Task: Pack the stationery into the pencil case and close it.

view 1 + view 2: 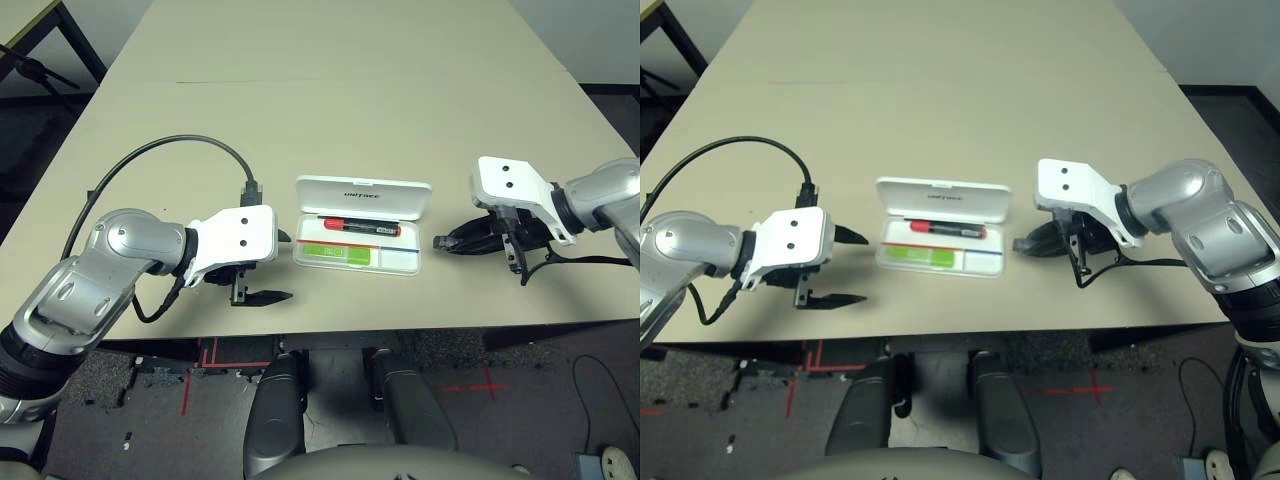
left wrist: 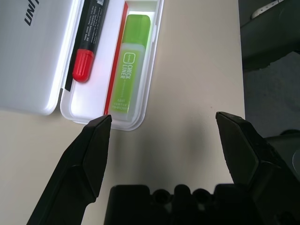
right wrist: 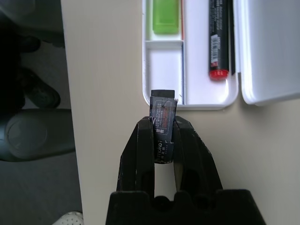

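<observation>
Surroundings: beige worktop (image 1: 330,110) with dark floor beyond its near edge and a black stand off the far left corner.
Pencil case: white hinged pencil case (image 1: 360,198) lies open near the front edge of the worktop, between the two arms, lid folded back and showing black lettering.
Already packed: red marker (image 1: 360,226) lies in the rear channel of the tray; light-green correction stick (image 2: 129,70), printed "CHECK LINER", lies in the front channel toward the robot's left.
Free slot: the small front compartment at the tray's right end looks unoccupied in the right wrist view.
Right end effector: right end effector (image 3: 164,136) is clenched on the small dark-grey block (image 3: 162,115), just beside the tray's right end and pointing at that free compartment.
Left end effector: left end effector (image 2: 164,140) is released, its black fingers spread wide, off the tray's left end near the worktop edge and touching nothing.
Stage: my judgement is that two of three items are in, the block is next, and the lid closes after.
Risk, placement: the block sits narrowly between the fingers; a tilted release could leave it resting on the rim or divider, and the lid would not shut flat.
Risk, case shift: a low approach could nudge the light tray toward the left arm.
Risk, edge: the case lies near the front edge, so a push while closing could slide it off.
</observation>
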Action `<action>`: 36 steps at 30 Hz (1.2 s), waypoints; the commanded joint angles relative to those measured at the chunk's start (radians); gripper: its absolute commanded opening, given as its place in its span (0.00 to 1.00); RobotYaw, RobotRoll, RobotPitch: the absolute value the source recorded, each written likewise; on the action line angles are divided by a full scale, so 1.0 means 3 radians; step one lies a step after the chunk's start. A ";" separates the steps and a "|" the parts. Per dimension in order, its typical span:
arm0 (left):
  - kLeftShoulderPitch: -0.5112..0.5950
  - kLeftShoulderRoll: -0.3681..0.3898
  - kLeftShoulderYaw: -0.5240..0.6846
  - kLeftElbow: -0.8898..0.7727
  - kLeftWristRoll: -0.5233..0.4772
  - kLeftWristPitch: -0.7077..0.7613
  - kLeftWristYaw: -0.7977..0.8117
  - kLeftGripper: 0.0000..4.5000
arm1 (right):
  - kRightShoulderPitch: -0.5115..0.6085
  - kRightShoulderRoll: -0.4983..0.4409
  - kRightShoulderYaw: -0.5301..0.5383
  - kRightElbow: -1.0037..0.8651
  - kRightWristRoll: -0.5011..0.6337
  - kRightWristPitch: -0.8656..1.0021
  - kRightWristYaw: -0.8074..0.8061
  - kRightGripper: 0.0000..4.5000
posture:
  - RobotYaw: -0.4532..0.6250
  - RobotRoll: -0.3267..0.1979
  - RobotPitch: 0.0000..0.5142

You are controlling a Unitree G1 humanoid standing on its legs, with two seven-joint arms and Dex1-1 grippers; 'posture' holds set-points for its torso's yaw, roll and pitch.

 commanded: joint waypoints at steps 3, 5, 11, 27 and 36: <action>0.0049 0.0002 -0.0060 0.0023 0.0030 -0.0006 0.0013 1.00 | -0.0069 0.0135 0.0097 0.0002 -0.0050 -0.0150 0.0060 0.06 | 0.43 0.62 0.35; 0.0049 -0.0006 -0.0065 0.0017 0.0032 0.0000 0.0023 1.00 | -0.0075 0.0208 0.0124 0.0032 -0.0075 -0.0199 0.0052 0.06 | 0.43 0.62 0.35; 0.0087 0.0001 -0.0054 -0.0016 0.0022 0.0012 0.0055 1.00 | -0.0101 0.0356 0.0197 0.0127 -0.0162 -0.0297 0.0048 0.06 | 0.44 0.62 0.35; 0.0094 -0.0011 -0.0064 -0.0056 0.0007 0.0057 0.0103 1.00 | -0.0140 0.0616 0.0295 0.0396 -0.0395 -0.0476 -0.0045 0.06 | 0.45 0.62 0.34; 0.0088 -0.0015 -0.0070 -0.0045 0.0016 0.0048 0.0099 1.00 | -0.0122 0.0742 0.0323 0.0397 -0.0431 -0.0456 -0.0110 0.06 | 0.45 0.62 0.34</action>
